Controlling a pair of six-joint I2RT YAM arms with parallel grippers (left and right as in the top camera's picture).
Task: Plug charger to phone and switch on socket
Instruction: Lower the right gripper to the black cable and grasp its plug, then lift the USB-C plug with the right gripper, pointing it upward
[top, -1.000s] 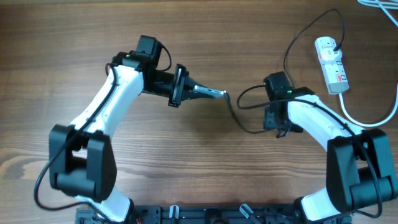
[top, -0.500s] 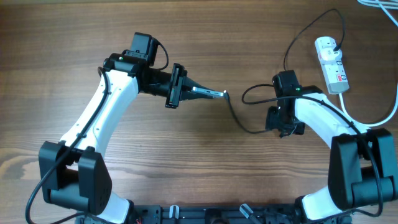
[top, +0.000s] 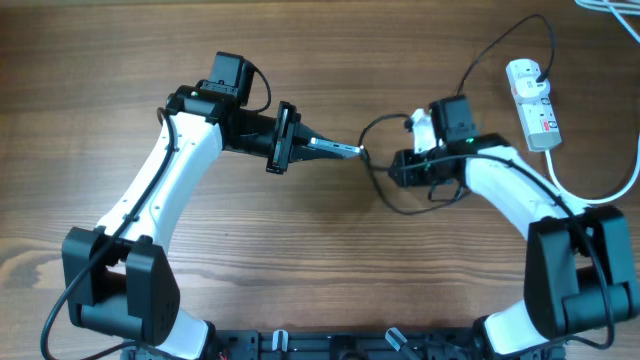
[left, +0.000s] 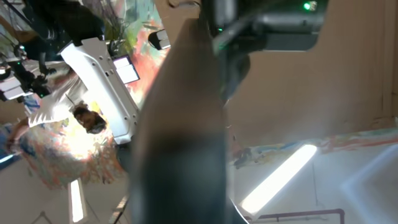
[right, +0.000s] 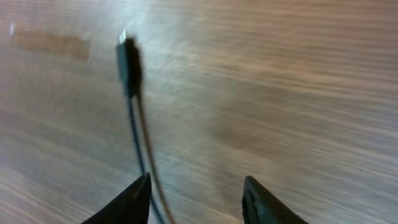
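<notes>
My left gripper (top: 318, 144) is shut on the phone (top: 342, 149) and holds it edge-on above the table, its free end pointing right. In the left wrist view the phone (left: 180, 155) is a dark blur across the middle that hides the fingers. The charger (top: 378, 195) is a thin black cable that loops over the table to just right of the phone's end. Its connector tip (right: 129, 62) lies on the wood. My right gripper (top: 394, 170) points left toward it. In the right wrist view my right gripper (right: 196, 202) is open, the cable running close beside its left finger. The socket (top: 532, 105) lies at the far right.
A thick white cord (top: 600, 196) curves from the socket along the table's right edge. The charger's black plug (top: 541, 72) sits in the socket's far end. The right arm (left: 273, 25), with a green light, fills the top of the left wrist view.
My right gripper has swung from pointing at the table's front edge to pointing left at the phone's end, its jaws narrowing. The cable loop stayed where it lay. The left arm moved slightly, then held still.
</notes>
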